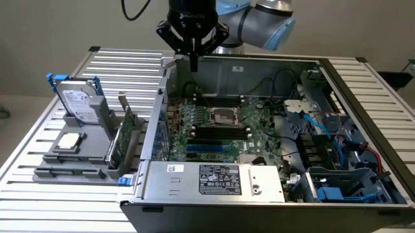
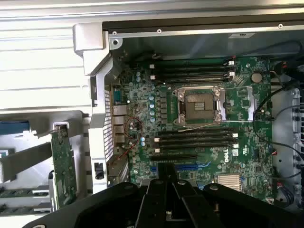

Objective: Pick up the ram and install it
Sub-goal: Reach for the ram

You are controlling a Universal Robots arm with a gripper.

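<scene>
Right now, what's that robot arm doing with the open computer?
The robot arm's gripper hangs shut above the back corner of the open computer case, near the edge of the green motherboard. It looks empty. The ram seems to lie in the grey tray beside the case, on the exterior view's left, not yet picked up or installed.

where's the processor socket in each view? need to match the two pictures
Exterior view: processor socket mid-board inside the case, just beyond the black memory slots.
Wrist view: processor socket between two banks of memory slots.
Shared landmark: green expansion card standing in the grey holder outside the case.
</scene>
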